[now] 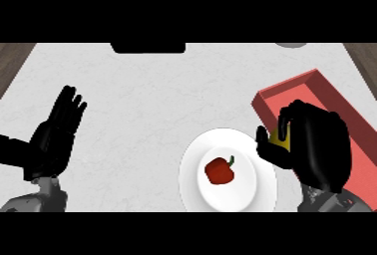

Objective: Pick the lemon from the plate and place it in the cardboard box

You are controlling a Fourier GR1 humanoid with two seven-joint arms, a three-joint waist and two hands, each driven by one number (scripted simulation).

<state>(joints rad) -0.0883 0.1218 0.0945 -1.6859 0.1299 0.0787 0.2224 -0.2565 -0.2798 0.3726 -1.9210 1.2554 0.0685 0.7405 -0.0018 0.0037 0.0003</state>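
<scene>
worktop [147, 94]: pale, marbled grey. white plate [193, 179]: lay at lower centre, bearing one red pepper [220, 171] with a green stem. lemon [281, 136]: a yellow sliver showed between thumb and fingers of the right robot hand [316, 144], which was curled round it, just past the plate's right rim, beside the box's near wall. cardboard box [290, 89]: red, open-topped, at right. left robot hand [55, 134]: fingers straight and spread, resting at the left edge, holding nothing.
</scene>
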